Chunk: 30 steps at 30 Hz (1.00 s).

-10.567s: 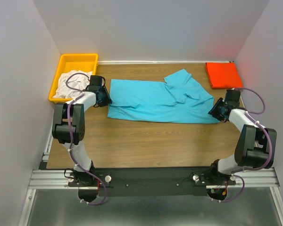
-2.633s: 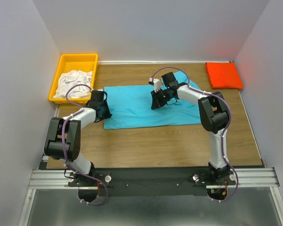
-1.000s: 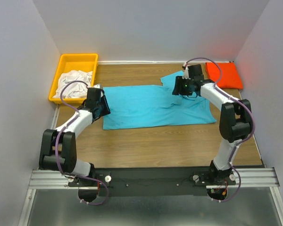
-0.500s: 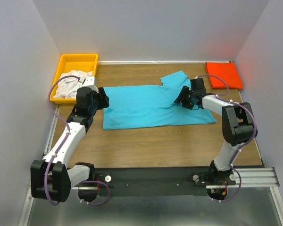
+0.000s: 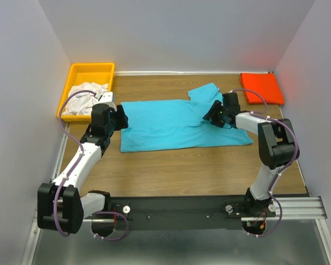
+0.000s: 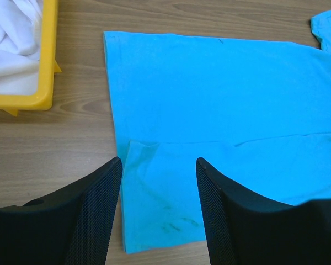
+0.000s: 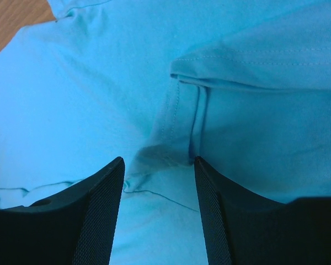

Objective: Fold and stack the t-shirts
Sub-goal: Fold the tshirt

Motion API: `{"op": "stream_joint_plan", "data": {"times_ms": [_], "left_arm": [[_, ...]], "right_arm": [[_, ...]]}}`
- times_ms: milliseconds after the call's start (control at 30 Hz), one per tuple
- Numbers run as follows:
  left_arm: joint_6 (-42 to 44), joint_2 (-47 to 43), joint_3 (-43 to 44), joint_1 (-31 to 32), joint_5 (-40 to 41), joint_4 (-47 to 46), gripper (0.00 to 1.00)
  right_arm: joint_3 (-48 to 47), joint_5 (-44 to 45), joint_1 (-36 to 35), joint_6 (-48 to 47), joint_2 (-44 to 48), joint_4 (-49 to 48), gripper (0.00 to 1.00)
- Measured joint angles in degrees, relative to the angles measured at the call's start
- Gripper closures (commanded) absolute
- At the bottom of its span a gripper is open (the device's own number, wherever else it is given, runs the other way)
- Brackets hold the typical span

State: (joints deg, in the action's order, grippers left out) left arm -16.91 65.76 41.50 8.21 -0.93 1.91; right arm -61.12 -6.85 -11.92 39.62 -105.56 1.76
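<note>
top external: turquoise t-shirt (image 5: 176, 124) long axis left-right, sleeve end right; left gripper (image 5: 120, 117), right gripper (image 5: 208, 115) both open.

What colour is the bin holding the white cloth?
The bin is yellow, clearest in the top external view.

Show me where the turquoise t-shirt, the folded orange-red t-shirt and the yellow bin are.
turquoise t-shirt (image 5: 165, 124), top view, middle of its spread-out body.
orange-red t-shirt (image 5: 261, 87), top view, centre of the folded square.
yellow bin (image 5: 91, 68), top view, its far wall.
</note>
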Motion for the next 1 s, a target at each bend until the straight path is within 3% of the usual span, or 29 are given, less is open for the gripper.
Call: {"op": "stream_joint_plan", "data": {"times_ms": [433, 1000], "left_arm": [[0.0, 1.2, 0.0, 0.0, 0.0, -0.3, 0.37], [0.0, 2.1, 0.0, 0.0, 0.0, -0.5, 0.37]], "right_arm": [[0.2, -0.5, 0.0, 0.7, -0.9, -1.9, 0.43], [-16.5, -11.6, -0.1, -1.2, -13.4, -3.7, 0.42]]}}
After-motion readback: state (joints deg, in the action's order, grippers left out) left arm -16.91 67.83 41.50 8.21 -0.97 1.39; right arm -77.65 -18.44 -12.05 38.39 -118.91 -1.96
